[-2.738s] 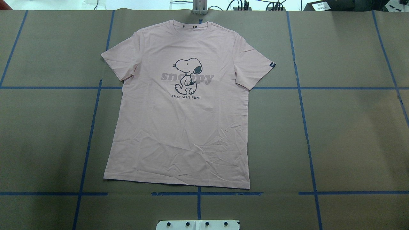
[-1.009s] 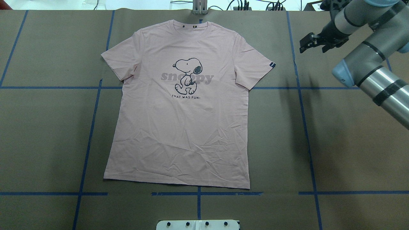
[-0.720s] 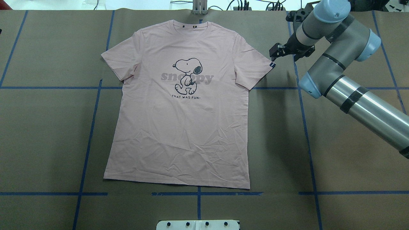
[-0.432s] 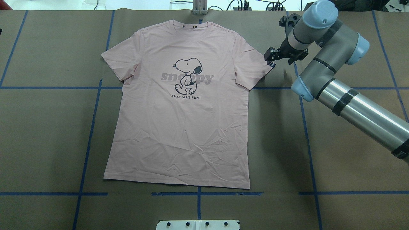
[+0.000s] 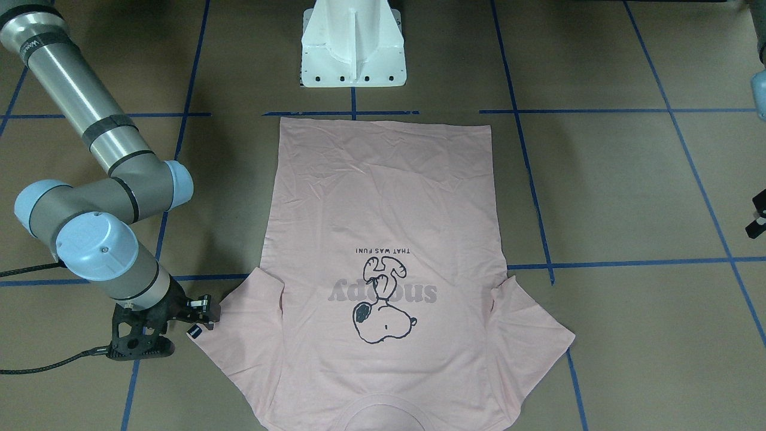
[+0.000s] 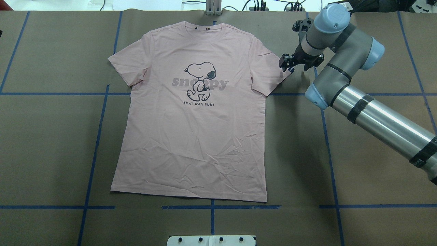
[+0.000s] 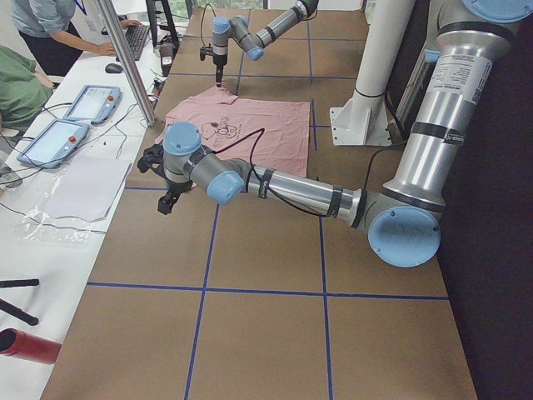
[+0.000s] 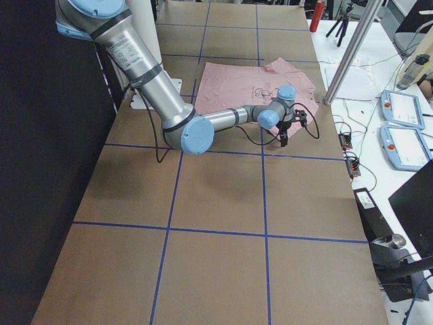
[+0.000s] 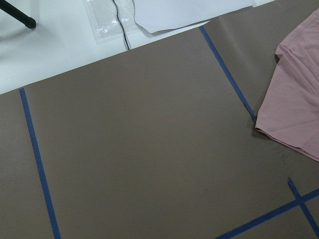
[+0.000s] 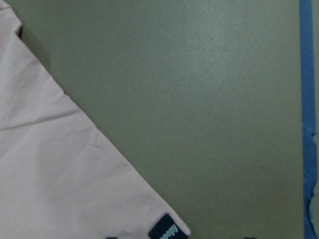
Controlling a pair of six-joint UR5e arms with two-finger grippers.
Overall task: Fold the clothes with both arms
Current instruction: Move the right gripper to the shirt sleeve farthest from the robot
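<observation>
The pale pink T-shirt (image 6: pixel 191 130) lies flat and face up on the brown table, collar away from the robot, with the dog drawing (image 6: pixel 201 80) on its chest. My right gripper (image 6: pixel 297 65) hovers over the tip of the shirt's right-hand sleeve, by the small black tag (image 6: pixel 290 69). The right wrist view shows that tag (image 10: pixel 167 230) between two widely spaced fingertips, so the gripper is open and holds nothing. My left gripper (image 7: pixel 165 200) hangs over bare table well left of the shirt. It barely shows at the front view's edge (image 5: pixel 757 218), and I cannot tell its state.
The white pedestal base (image 5: pixel 353 45) stands at the table's near edge behind the shirt's hem. Blue tape lines (image 6: pixel 95 147) grid the brown surface. A black cable (image 5: pixel 36 362) trails from the right wrist. A side bench with tablets (image 7: pixel 92 100) and people runs along the far edge.
The right arm came in from the right and swept left to the tagged sleeve tip, lowering there. The shirt has not moved.
</observation>
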